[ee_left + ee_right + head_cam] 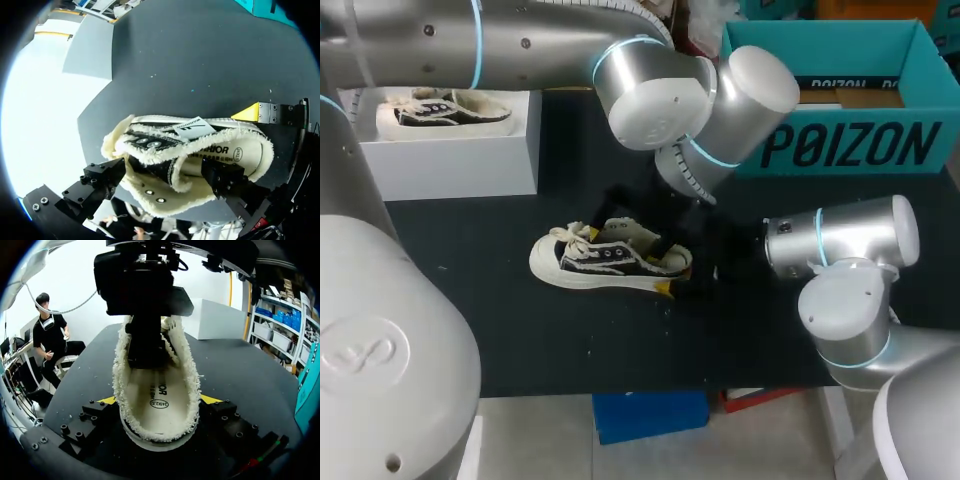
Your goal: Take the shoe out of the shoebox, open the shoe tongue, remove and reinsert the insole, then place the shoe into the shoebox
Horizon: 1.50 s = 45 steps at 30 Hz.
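Fingers of the right gripper (pixel 159 405) clasp the heel (pixel 157 436) of the fleece-lined sneaker (pixel 610 262), centre frame on the black tabletop (pixel 570 340). The left gripper (pixel 165 177) reaches into its opening, hold unclear. Light, floppy upper; the firm heel likely grips best.

Shoe (pixel 605 262) stands on its sole mid-worktop (pixel 520 330), toe to the left; right gripper (pixel 159 405) at its heel, jaws against both sides; left gripper (pixel 165 177) over its opening; shoebox (pixel 850 145) behind at far right; open box behind at far left, second shoe (pixel 445 108) in it.
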{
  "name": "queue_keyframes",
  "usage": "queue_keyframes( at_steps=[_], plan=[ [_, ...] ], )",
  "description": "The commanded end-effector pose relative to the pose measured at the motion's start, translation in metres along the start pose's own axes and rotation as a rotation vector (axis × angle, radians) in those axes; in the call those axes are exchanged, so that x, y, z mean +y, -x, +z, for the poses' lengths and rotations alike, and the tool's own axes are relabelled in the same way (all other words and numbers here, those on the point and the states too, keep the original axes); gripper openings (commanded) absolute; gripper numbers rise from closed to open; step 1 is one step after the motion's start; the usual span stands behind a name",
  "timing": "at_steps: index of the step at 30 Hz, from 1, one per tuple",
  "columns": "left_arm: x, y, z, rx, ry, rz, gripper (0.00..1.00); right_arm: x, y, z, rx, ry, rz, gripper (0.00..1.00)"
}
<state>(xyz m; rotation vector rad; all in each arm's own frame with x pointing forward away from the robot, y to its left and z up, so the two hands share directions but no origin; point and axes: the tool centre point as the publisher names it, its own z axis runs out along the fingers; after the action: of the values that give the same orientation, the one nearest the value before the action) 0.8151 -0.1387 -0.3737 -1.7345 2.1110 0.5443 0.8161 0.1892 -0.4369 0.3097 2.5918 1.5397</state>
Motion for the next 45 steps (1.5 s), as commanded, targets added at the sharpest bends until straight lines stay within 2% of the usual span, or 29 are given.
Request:
queue_keyframes(
  at_steps=[1, 3, 7, 10, 11, 18, 32, 45],
  plan=[
    [0.001, -0.002, 0.002, -0.033, -0.028, 0.007, 0.77, -0.001, 0.000, 0.004, -0.001, -0.003, 0.002, 0.00],
    [0.000, -0.001, 0.003, -0.030, -0.039, 0.016, 0.57, -0.001, 0.000, 0.004, -0.001, -0.003, 0.002, 0.00],
    [0.001, 0.000, 0.004, -0.043, -0.062, 0.036, 0.35, -0.001, 0.000, 0.004, -0.001, -0.003, 0.002, 0.00],
    [0.001, 0.002, 0.006, -0.059, -0.072, 0.043, 0.03, -0.001, 0.000, 0.004, -0.001, -0.003, 0.002, 0.00],
    [0.001, 0.002, 0.006, -0.063, -0.073, 0.049, 0.00, -0.001, 0.000, 0.004, -0.001, -0.003, 0.002, 0.00],
    [0.002, 0.006, 0.003, -0.020, -0.080, 0.077, 0.00, -0.001, 0.000, 0.004, -0.001, -0.003, 0.002, 0.00],
    [-0.006, 0.026, -0.022, 0.230, -0.140, 0.041, 0.00, -0.001, 0.000, 0.004, -0.001, -0.003, 0.002, 0.00],
    [-0.010, 0.048, -0.029, 0.402, -0.216, -0.031, 0.00, -0.001, 0.000, 0.004, -0.001, -0.003, 0.002, 0.00]
  ],
)
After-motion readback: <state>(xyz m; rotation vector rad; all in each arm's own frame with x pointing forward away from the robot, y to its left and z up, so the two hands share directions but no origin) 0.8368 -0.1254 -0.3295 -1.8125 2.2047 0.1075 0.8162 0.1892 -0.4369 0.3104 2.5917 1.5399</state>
